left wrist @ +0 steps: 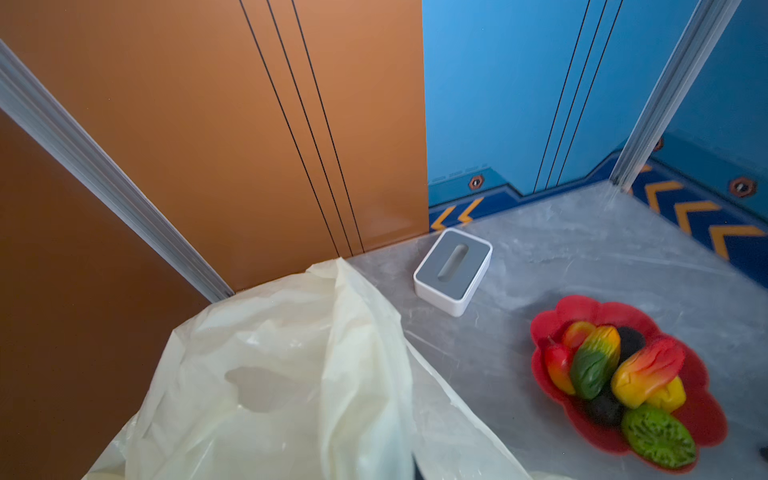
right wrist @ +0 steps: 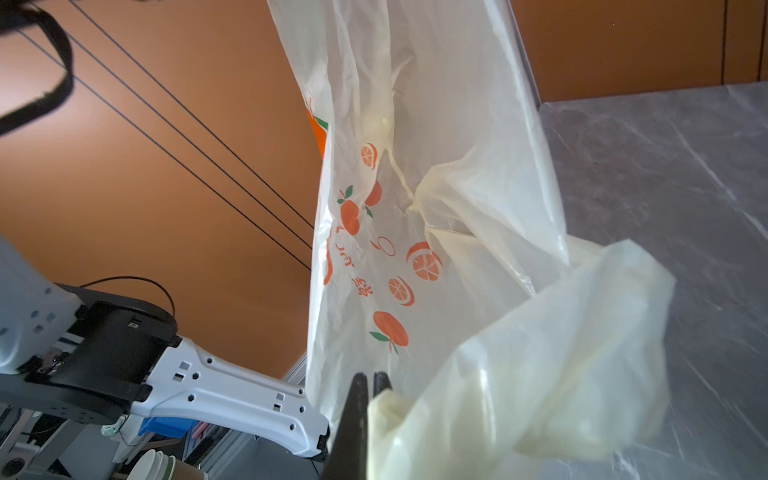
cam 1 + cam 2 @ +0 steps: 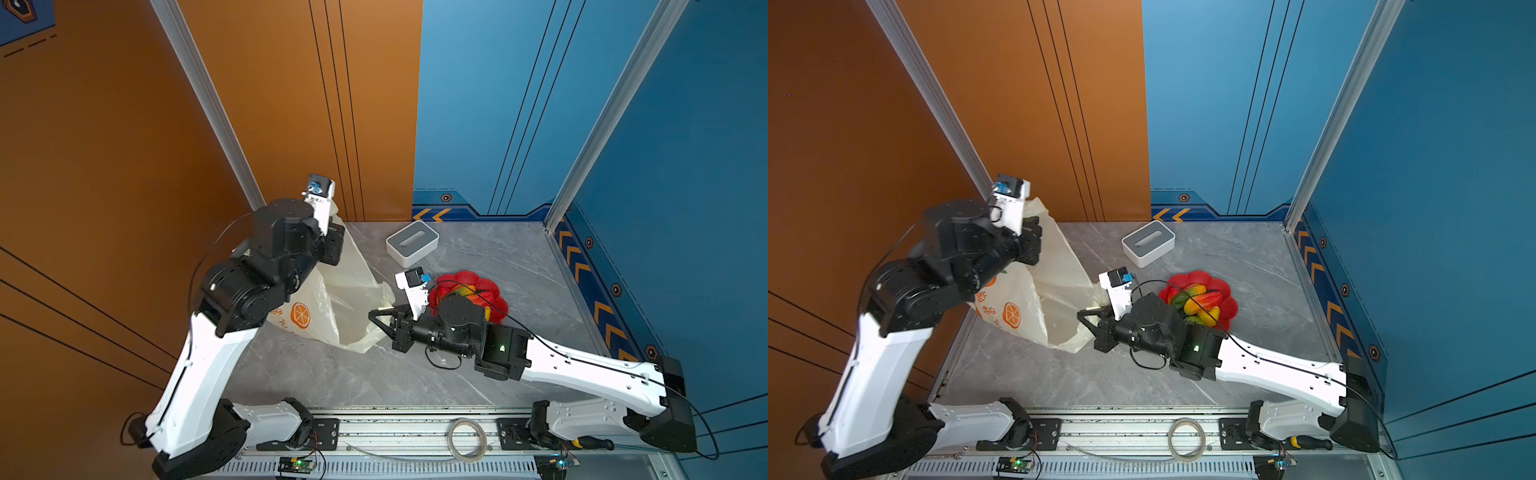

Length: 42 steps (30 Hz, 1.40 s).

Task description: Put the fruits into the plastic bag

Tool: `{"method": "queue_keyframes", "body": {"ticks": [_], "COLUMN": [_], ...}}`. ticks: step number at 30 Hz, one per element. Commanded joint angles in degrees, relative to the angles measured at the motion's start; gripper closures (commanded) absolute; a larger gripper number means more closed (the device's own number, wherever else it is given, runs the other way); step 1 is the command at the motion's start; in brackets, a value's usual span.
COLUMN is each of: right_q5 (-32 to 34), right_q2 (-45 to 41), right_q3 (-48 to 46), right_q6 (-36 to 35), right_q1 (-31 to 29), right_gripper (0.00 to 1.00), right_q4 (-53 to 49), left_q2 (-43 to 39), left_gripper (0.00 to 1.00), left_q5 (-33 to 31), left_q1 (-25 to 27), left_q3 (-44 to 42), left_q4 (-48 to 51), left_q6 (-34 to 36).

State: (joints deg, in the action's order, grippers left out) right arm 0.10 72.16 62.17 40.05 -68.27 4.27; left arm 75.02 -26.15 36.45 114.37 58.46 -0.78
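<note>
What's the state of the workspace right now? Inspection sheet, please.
Surface: grey marble-look tabletop, nothing spilled.
Job's things: translucent cream-yellow plastic bag printed with oranges, stretched between both hands; glossy toy fruits piled in red flower-shaped dish, none seen bagged.
Clutter: white-and-grey rectangular box near back wall; pale ring-shaped roll on front rail.
Grippers: left hand shut on bag's raised top; right hand shut on its lower edge.
Cables: black cable loops under right forearm.
Surroundings: orange wall panel, blue wall panel.

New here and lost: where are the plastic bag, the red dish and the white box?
plastic bag [image 3: 1012,314]: a top view, on its printed orange slice.
red dish [image 1: 582,305]: left wrist view, on its bare scalloped rim.
white box [image 3: 412,240]: a top view, on the slot in its grey top.
</note>
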Motion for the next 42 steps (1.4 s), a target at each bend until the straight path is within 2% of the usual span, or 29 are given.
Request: {"method": "queue_keyframes", "body": {"ticks": [1, 4, 7, 11, 18, 28, 35, 36, 37, 40, 42], "right_q5": [5.99, 8.83, 8.56, 8.70, 10.80, 8.61, 8.32, 8.11, 8.06, 9.50, 11.23], "right_q2": [-1.27, -2.87, -3.31, -5.23, -8.36, -9.26, -8.18, -8.03, -8.09, -9.20, -10.51], "right_q3": [-5.56, -10.78, -15.60, -24.05, -29.99, -29.93, -28.72, -28.37, -27.89, -24.76, -22.47], "right_q6": [8.26, 14.27, 19.06, 25.75, 28.23, 26.69, 26.80, 26.59, 26.34, 24.13, 22.28], "right_q1": [1.90, 5.07, 8.83, 12.75, 13.95, 13.55, 9.65, 9.25, 8.68, 6.58, 5.18], "right_gripper": [1.00, 1.00, 1.00, 1.00, 1.00, 1.00, 1.00, 0.96, 0.87, 0.53, 0.39], "right_q4": [0.60, -2.10, -3.77, -1.74, -2.34, -3.55, -4.01, -4.56, -5.66, -13.74, -20.15], "left_q2": [4.79, 10.32, 16.57, 23.57, 34.94, 36.33, 35.97, 35.75, 35.47, 34.27, 33.36], "left_gripper": [1.00, 1.00, 1.00, 1.00, 1.00, 1.00, 1.00, 1.00, 1.00, 1.00, 1.00], "left_q5": [1.96, 9.50, 15.64, 17.98, 20.43, 23.08, 23.60, 23.79, 23.95, 23.95, 24.19], "left_q1": [-0.35, -3.93, -6.04, -4.64, -2.64, -1.98, -2.43, -2.43, -2.35, -2.09, -1.86], "left_q3": [0.99, -1.48, -3.44, -5.36, 0.12, 2.80, 1.60, 1.41, 1.10, -0.09, -1.08], "left_q4": [5.57, 5.34, 4.31, -0.26, -0.88, -0.82, -0.64, -0.64, -0.62, -0.66, -0.63], "left_q6": [1.44, 0.09, -1.29, -0.72, -0.62, -1.65, -1.24, -1.14, -1.03, -0.81, -0.72]}}
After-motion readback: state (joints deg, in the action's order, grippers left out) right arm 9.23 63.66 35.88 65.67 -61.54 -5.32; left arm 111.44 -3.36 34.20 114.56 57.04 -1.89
